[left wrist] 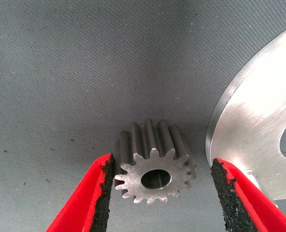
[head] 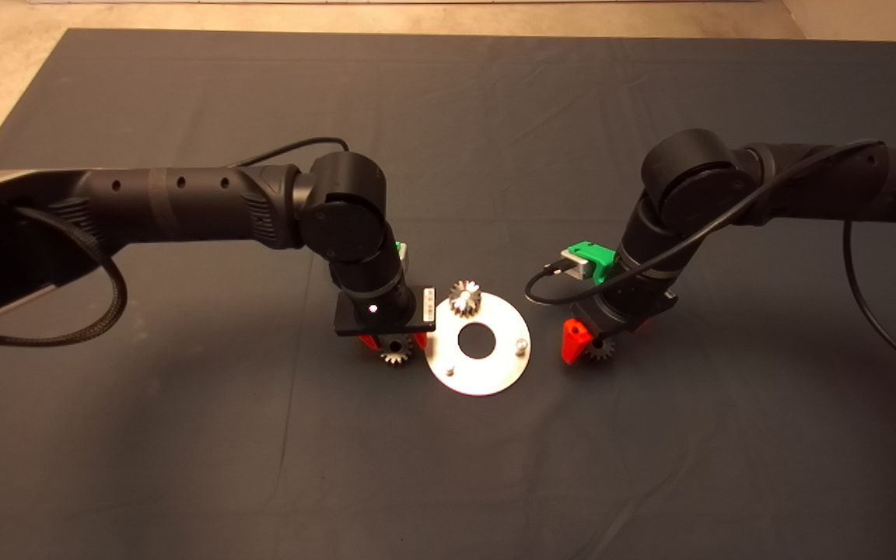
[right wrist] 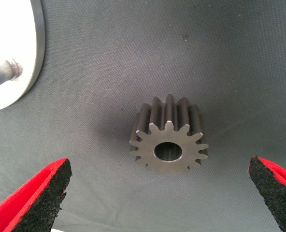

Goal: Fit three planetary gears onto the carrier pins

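No readable writing shows anywhere. On the dark mat [head: 183, 435] the silver disc [head: 495, 373] carries one planetary gear [head: 464, 297] on its far pin; two carrier pins [head: 522, 343] stand bare. The left gripper [left wrist: 162, 183] has spread fingers [left wrist: 92, 198] flanking a gear [left wrist: 155, 169] just beside the disc's edge. The right gripper [right wrist: 160, 193] has wide-spread fingers [right wrist: 41, 193] around another gear [right wrist: 169, 140], with open mat around it.

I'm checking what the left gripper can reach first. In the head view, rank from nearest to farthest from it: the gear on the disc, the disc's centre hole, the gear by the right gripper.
From the left gripper:
1. Gear on the disc, at the disc's far edge.
2. Disc's centre hole, in the middle; close to the first.
3. Gear by the right gripper, on the mat across the disc.
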Robot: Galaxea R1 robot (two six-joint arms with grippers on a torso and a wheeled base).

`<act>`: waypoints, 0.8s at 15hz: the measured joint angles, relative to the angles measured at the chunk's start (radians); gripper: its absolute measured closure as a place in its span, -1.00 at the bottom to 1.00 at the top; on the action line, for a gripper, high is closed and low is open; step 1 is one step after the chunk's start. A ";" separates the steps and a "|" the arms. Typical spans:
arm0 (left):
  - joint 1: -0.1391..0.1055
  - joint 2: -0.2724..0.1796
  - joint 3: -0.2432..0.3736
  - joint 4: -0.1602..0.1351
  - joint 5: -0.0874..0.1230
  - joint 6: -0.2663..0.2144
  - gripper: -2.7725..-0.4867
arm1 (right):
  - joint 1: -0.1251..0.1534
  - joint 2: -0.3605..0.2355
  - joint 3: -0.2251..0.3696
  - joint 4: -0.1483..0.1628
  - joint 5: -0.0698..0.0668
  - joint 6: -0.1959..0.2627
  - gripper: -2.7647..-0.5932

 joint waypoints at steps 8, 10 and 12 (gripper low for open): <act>0.021 0.000 0.000 0.006 0.002 -0.001 0.34 | 0.000 0.000 0.000 0.000 0.000 0.000 -0.97; 0.021 0.000 0.000 0.008 0.003 -0.001 0.36 | 0.000 0.000 0.000 0.000 0.000 0.000 -0.97; 0.021 0.002 0.000 0.009 0.008 -0.001 0.36 | 0.000 0.000 0.000 0.000 0.000 0.000 -0.97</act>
